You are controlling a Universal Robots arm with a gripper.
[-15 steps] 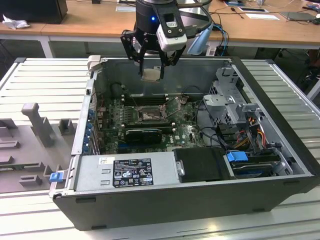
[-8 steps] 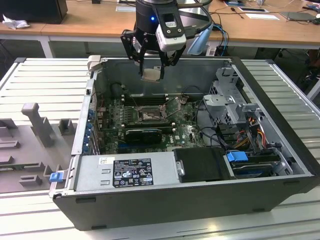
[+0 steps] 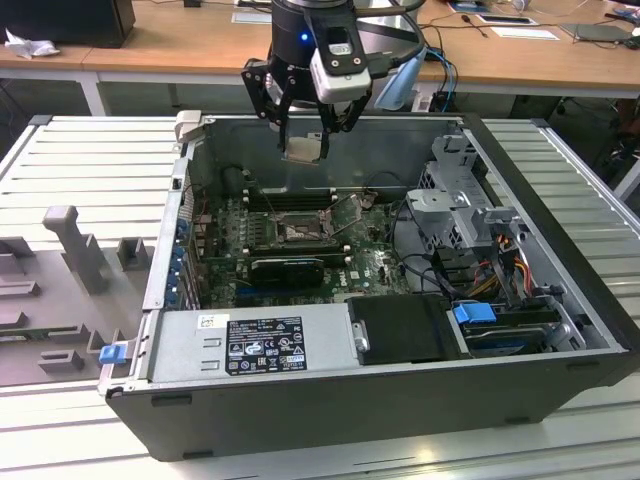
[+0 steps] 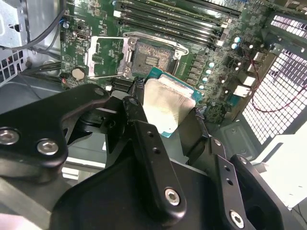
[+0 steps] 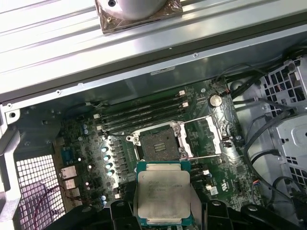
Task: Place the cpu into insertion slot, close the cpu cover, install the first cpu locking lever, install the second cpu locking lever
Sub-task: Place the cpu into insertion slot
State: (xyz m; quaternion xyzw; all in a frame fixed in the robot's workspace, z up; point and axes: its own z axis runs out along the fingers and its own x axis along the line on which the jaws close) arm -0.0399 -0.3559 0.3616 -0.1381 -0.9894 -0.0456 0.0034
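CPU (image 3: 303, 148) is up in the air right now, clamped between the gripper (image 3: 305, 130) fingers (image 4: 133, 109) on two opposite edges, metal lid facing up in the first wrist view. It hangs over the back of the open computer case (image 3: 330, 400) and isn't touching the board. Going across the exterior view from its left: a few grey plastic fixtures (image 3: 75, 240) sit on the slatted metal table (image 3: 100, 160), right up beside the case. Then comes the case's near-left corner with a little blue latch (image 3: 112, 352), and the grey power supply (image 3: 250, 345) along the near wall. Behind that is the green motherboard (image 3: 370, 265), with the long black memory slots (image 3: 290, 198) toward the back. The insertion slot (image 3: 298, 232) sits just in front of them, almost straight under the gripper. It's bare, contacts exposed, and in both wrist views the CPU looks close beside it but not in it. The cpu cover (image 5: 216, 123) is flipped open next to the slot. On the exterior view's right you've got the metal drive cage (image 3: 455, 200) and a tangle of coloured cables (image 3: 500, 262).
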